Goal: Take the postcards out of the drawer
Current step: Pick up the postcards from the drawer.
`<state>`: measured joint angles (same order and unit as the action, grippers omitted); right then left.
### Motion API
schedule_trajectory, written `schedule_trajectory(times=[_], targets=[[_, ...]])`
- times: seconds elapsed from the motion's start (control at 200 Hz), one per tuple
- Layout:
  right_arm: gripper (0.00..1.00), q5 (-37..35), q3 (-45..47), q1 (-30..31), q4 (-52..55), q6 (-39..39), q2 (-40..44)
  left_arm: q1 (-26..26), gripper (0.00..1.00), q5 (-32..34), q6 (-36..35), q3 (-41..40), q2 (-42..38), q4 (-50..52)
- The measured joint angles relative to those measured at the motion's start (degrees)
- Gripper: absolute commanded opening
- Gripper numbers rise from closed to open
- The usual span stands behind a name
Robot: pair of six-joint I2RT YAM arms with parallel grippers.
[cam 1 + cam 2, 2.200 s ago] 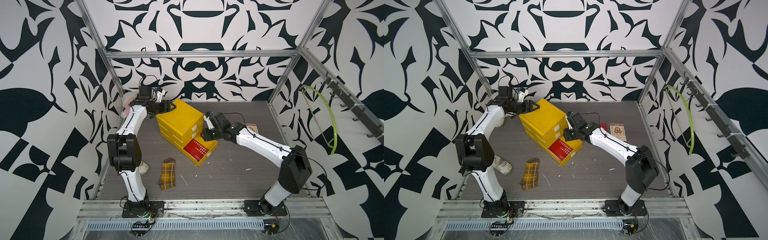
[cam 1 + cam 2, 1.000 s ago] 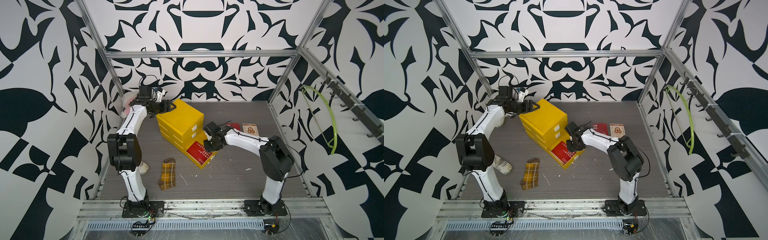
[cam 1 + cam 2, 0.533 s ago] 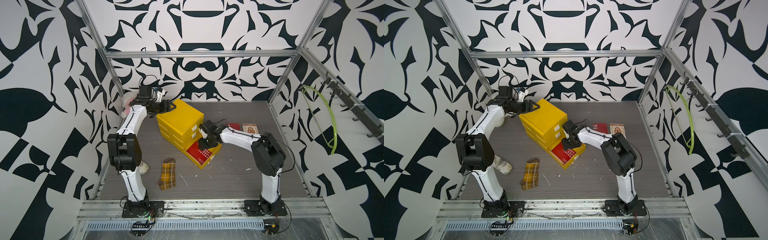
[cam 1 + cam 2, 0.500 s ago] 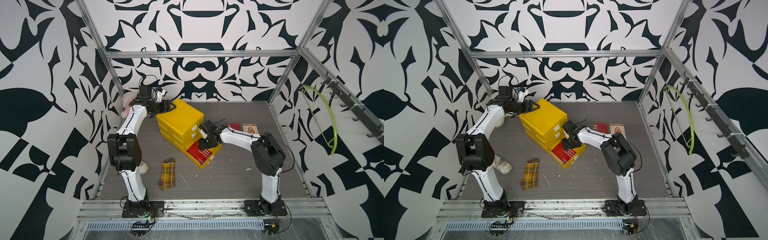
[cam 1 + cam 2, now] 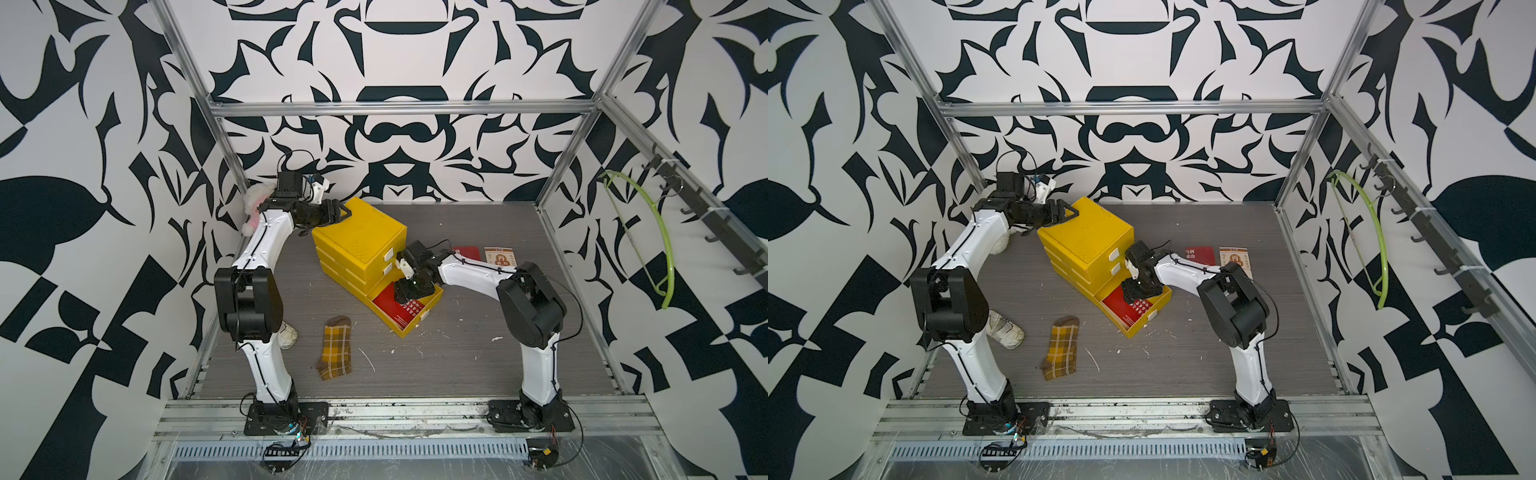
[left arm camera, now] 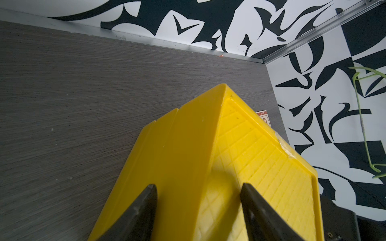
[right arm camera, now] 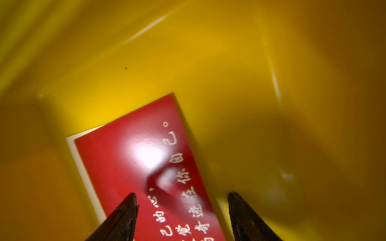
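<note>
- Since the earlier frames the right gripper [image 5: 409, 293] has swung down into the open bottom drawer [image 5: 409, 328]. Its jaws stand apart and empty above a red postcard [image 7: 135, 150].
- Done: a second red card [image 5: 467, 252] and a cream card [image 5: 500, 257] lie on the table [image 5: 457, 353] behind.
- Left: the drawer's red postcard; a pale edge suggests another beneath.
- Bracing: the left gripper [image 5: 343, 212] clamps the cabinet [image 5: 357, 232] corner.
- A sock [image 5: 336, 353] and a shoe [image 5: 286, 332] lie well clear.

drawer cabinet [image 5: 359, 232], frame centre: yellow plastic, matt, top embossed with a fine grid. drawer [image 7: 229, 73] interior: smooth plastic, slight sheen. red postcard [image 7: 125, 146] in it: coated card, glossy, with a glare spot. tabletop [image 5: 478, 357]: grey wood-grain finish, matt. sock [image 5: 336, 353], lower centre: knit cloth, plaid. frame rails [image 5: 399, 109]: bare brushed metal. arm shells [image 5: 266, 237]: smooth white plastic.
</note>
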<state>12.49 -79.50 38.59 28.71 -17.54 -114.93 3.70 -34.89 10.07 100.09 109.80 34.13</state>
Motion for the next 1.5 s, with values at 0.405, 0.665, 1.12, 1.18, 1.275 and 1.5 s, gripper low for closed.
schedule_trajectory(times=[0.405,0.665,1.12,1.18,1.275,1.5], targets=[[0.67,13.8,1.6,-0.9,-4.1,-2.1,-0.3,-0.3,0.68,0.4,-0.1,0.0,0.0,-0.5],[0.53,17.2,2.7,-1.3,-6.4,-3.5,-0.3,-0.4,0.68,0.6,-0.4,0.0,0.0,-0.7],[0.22,14.3,2.7,-1.7,-5.7,-7.0,0.4,-0.3,0.68,0.4,-0.7,0.0,0.1,-0.8],[0.19,14.3,2.7,-1.7,-5.8,-7.8,0.7,-0.3,0.68,0.3,-0.7,0.0,0.1,-0.8],[0.16,14.8,2.7,-1.7,-5.8,-9.0,1.3,-0.3,0.68,0.3,-0.7,0.1,0.1,-0.8],[0.0,17.3,2.7,-1.7,-6.2,-11.8,2.9,-0.3,0.68,0.3,-0.7,0.1,0.1,-0.8]])
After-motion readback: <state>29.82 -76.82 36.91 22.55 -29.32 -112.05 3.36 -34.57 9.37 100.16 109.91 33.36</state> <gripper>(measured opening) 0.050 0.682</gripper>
